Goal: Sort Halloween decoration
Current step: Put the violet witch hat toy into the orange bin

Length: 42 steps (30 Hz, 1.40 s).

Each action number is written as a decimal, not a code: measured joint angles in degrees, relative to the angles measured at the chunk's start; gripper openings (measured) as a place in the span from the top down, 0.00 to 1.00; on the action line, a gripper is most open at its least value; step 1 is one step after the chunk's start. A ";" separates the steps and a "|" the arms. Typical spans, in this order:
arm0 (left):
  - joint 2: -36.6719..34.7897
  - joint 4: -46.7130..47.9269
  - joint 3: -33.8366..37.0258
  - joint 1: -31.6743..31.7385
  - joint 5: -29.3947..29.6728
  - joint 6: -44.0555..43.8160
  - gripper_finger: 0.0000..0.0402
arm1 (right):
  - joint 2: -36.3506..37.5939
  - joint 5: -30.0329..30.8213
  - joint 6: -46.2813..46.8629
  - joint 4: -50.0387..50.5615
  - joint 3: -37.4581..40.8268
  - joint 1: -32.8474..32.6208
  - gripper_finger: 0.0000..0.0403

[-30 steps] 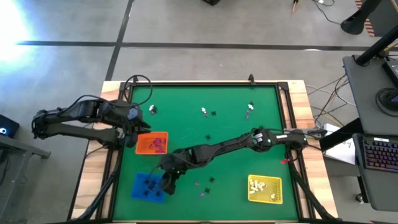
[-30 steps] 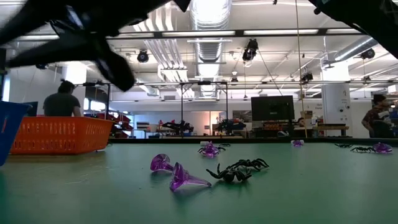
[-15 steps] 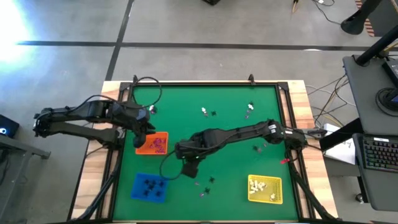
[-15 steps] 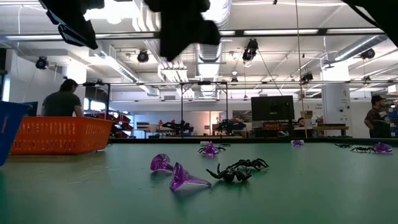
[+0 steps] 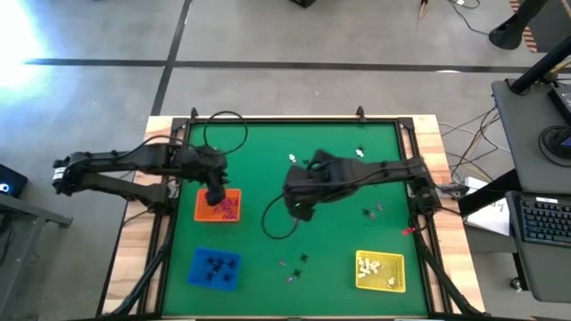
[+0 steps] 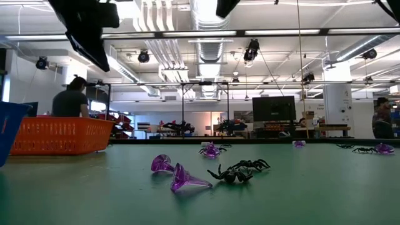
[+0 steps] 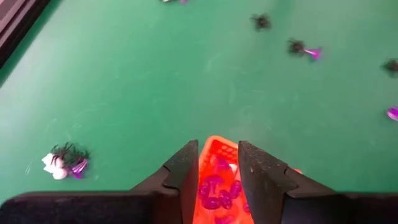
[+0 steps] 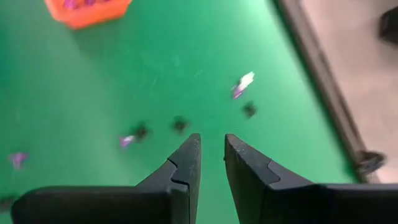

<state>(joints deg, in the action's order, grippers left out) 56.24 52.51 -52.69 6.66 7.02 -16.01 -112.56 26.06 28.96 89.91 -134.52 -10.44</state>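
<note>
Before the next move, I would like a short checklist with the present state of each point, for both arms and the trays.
1. Left gripper over the orange tray: ok.
2. Left jaws parted, nothing between them: ok, the pinkish-purple trinkets lie in the tray below.
3. Right gripper empty, jaws slightly apart: ok.
4. Right gripper above the green mat, clear of all trays: ok.
5. Blue tray holds only black pieces, yellow tray only white ones: ok, as far as the high view shows.
6. Sorting finished: not ok, loose trinkets remain on the mat.
</note>
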 joint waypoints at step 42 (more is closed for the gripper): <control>22.90 -4.83 1.41 35.58 0.25 1.92 0.67 | 12.77 10.98 -26.88 0.02 14.83 13.86 0.85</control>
<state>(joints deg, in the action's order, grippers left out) 79.15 47.68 -51.28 42.24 7.27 -14.09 -99.79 37.04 2.09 89.93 -119.68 3.43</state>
